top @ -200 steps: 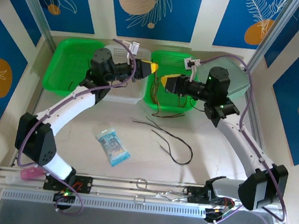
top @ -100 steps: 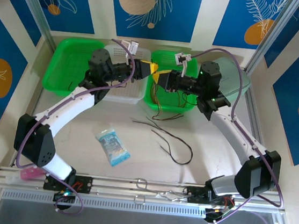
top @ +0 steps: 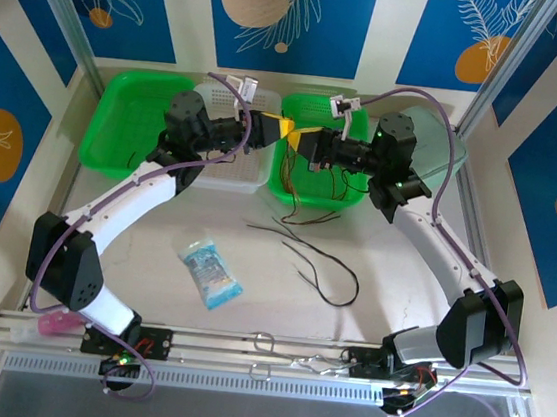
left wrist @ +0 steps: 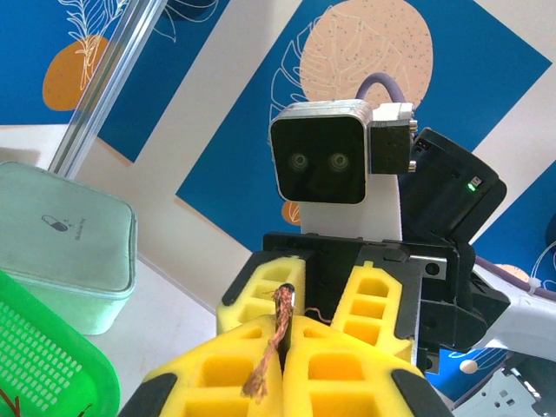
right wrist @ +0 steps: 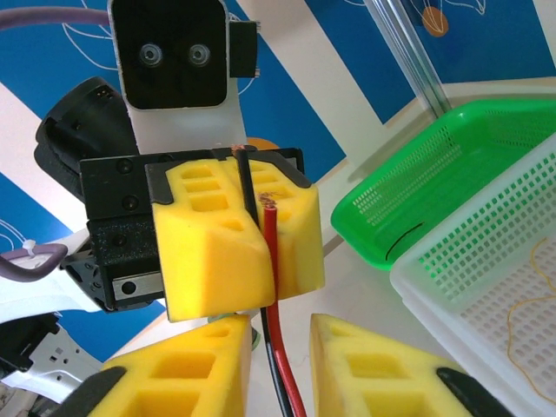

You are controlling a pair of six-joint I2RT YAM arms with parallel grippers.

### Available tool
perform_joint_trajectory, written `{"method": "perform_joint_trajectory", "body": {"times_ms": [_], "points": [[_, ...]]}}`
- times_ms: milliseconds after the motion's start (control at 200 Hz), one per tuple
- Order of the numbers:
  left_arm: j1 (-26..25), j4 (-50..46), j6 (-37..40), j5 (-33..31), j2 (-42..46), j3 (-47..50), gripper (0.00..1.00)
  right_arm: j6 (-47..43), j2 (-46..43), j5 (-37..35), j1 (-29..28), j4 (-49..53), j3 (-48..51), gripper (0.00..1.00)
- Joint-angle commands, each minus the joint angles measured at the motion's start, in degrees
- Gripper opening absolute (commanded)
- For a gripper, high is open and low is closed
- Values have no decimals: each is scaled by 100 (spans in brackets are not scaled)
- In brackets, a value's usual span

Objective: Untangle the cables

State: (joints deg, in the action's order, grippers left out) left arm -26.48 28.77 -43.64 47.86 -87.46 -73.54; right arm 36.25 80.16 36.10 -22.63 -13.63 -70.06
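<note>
Right wrist view, cables: a red cable (right wrist: 271, 261) and a dark cable (right wrist: 247, 187) run side by side, pinched between yellow foam pads; the red one passes on down between the nearer pads.
Rest of the cables: in the top view, thin strands hang into the green basket (top: 344, 208), and loose dark cables (top: 330, 273) lie on the surface (top: 389, 302), well apart from the held pair.
Left hand (left wrist: 282, 352): clenched on the cable ends, with a frayed tip (left wrist: 276, 334) sticking out above its pads.
Right hand (right wrist: 282, 347): jaws apart, one pad on either side of the red cable, not pressing it.
Step in hand: judged to be picking one strand out of the shared pinch; both hands meet above the green basket's left edge.
Next move calls for: closing on the red cable alone, clear of the dark one, then drawing it away slowly so the strands below do not snag.
</note>
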Motion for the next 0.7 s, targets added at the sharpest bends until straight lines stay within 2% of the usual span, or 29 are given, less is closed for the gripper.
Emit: {"method": "perform_joint_trajectory", "body": {"times_ms": [0, 70, 225, 290, 350, 390, 550, 695], "points": [[38, 219, -73, 132, 177, -3, 0, -2, 52, 86, 22, -41, -148, 25], [38, 234, -91, 130, 170, 4, 0, -12, 67, 112, 22, -26, -148, 21], [38, 264, -140, 117, 160, 20, 0, 2, 92, 143, 22, -27, -144, 0], [38, 247, -177, 104, 152, 11, 0, -21, 68, 79, 22, 25, -140, 0], [38, 219, -223, 77, 147, 3, 21, -46, 21, -36, 30, 92, -130, 0], [33, 186, -234, 51, 140, 1, 29, -73, 8, -82, 29, 151, -130, 0], [46, 148, -223, -45, 144, 19, 36, -146, -95, -209, 73, 255, -83, 0], [53, 128, -240, -127, 153, 49, 36, -127, -203, -280, 135, 231, 26, 0]]}}
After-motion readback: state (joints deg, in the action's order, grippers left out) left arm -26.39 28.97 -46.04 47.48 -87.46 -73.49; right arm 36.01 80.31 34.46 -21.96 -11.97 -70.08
